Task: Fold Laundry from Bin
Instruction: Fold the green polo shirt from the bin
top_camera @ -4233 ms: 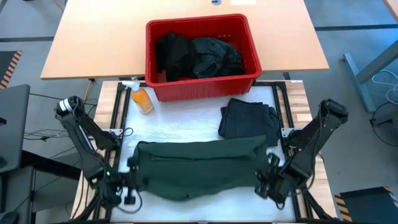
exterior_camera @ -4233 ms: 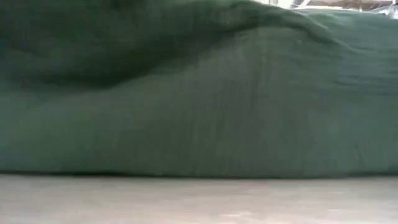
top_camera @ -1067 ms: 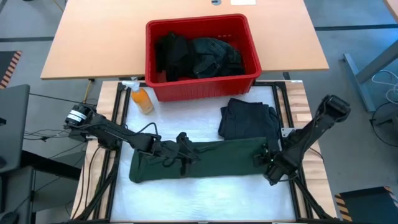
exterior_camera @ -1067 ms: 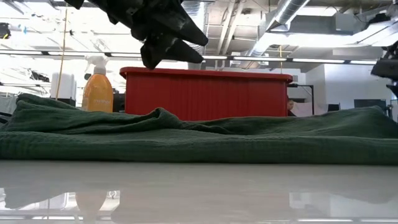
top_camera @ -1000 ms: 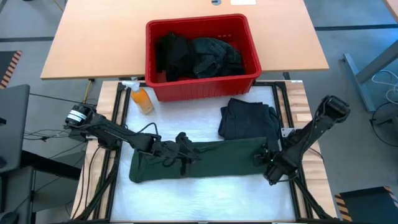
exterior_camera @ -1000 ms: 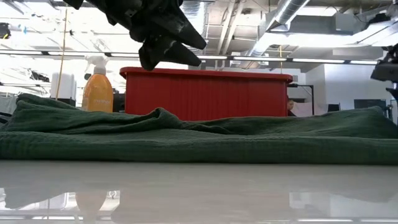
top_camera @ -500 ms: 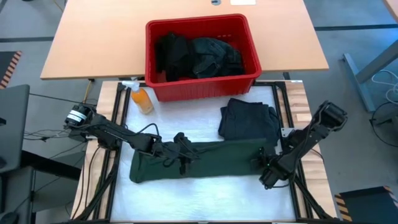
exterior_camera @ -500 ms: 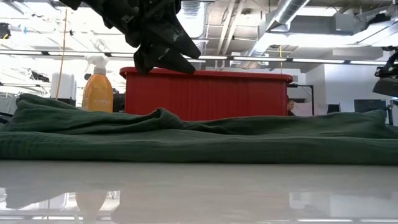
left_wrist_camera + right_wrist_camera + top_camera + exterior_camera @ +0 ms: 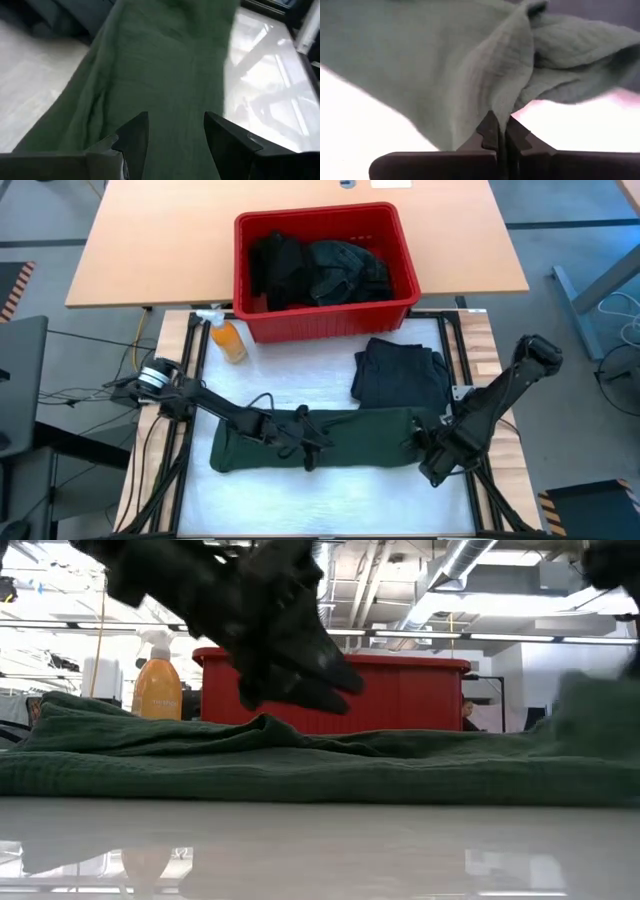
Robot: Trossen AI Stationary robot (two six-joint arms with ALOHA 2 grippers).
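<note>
The dark green shirt (image 9: 350, 435), part of the laundry, lies folded into a long strip across the white mat. My left gripper (image 9: 305, 442) hangs open close over the strip's middle, its two fingers (image 9: 135, 142) spread above the cloth (image 9: 165, 60); I cannot tell whether they touch it. My right gripper (image 9: 425, 448) is shut on the strip's right end. The red bin (image 9: 325, 320) stands at the far side with dark laundry (image 9: 320, 270) inside. My right gripper (image 9: 501, 131) pinches a bunched fold of the shirt's right end (image 9: 507, 107) between its two fingers. It comes from above, slanting down. That end (image 9: 600, 710) is raised off the mat, while the rest of the strip (image 9: 300, 765) lies flat.
A folded dark garment (image 9: 400, 370) lies on the mat just beyond the shirt's right end. An orange spray bottle (image 9: 228, 338) stands by the bin's near left corner. Bare white mat (image 9: 330, 500) stretches along the near edge.
My left gripper has come down toward the shirt's middle and a little toward the table's right, and has opened. My right gripper has kept hold of the shirt's right end and come down a little, but that end still stands lifted while the rest lies flat.
</note>
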